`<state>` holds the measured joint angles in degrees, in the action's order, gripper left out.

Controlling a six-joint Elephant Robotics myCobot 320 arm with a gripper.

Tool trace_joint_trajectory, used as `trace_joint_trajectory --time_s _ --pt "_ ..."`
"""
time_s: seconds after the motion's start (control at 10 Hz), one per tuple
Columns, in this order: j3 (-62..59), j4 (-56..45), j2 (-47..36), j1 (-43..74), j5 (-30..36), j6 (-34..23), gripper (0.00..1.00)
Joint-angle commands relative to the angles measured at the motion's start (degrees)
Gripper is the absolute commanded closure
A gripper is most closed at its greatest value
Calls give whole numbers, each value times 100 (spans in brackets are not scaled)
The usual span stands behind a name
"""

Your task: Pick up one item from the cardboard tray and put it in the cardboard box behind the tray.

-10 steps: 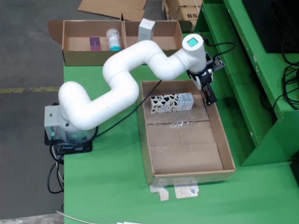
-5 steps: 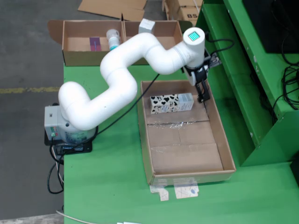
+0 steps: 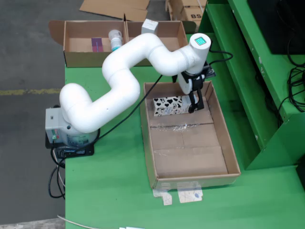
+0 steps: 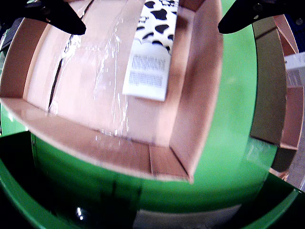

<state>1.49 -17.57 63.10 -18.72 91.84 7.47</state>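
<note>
A cow-patterned carton [image 3: 167, 106] lies on its side at the far end of the cardboard tray [image 3: 190, 180]. My gripper [image 3: 194, 107] hangs over the carton's right end in the overhead view. In the wrist view the carton [image 4: 151, 57] lies below, inside the tray [image 4: 119, 149]. Two black fingers [image 4: 55, 15] show in the top corners of that view, wide apart. The gripper [image 4: 151, 30] is open and holds nothing. The cardboard box [image 3: 78, 58] stands behind the tray, at the table's far edge.
The box holds a purple item [image 3: 96, 44], a teal-capped white bottle [image 3: 116, 40] and a white carton [image 3: 149, 27]. A raised green shelf [image 3: 238, 76] runs along the tray's right side. The arm base [image 3: 66, 132] sits at the table's left edge.
The gripper swung left from the tray's right wall and turned, and now hangs over the carton's right end. The carton has not moved.
</note>
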Motion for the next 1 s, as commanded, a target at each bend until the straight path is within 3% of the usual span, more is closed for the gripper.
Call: trace_joint_trajectory --time_s 0.0,0.6,0.7,0.8,0.9 --pt "-149 -76 -79 79 33 -36 0" --pt "-149 420 176 230 19 -95 0" --pt "-149 1476 645 292 -124 -178 0" --pt "-149 1476 645 292 -124 -178 0" --pt "-149 2865 1243 282 -602 -265 0"
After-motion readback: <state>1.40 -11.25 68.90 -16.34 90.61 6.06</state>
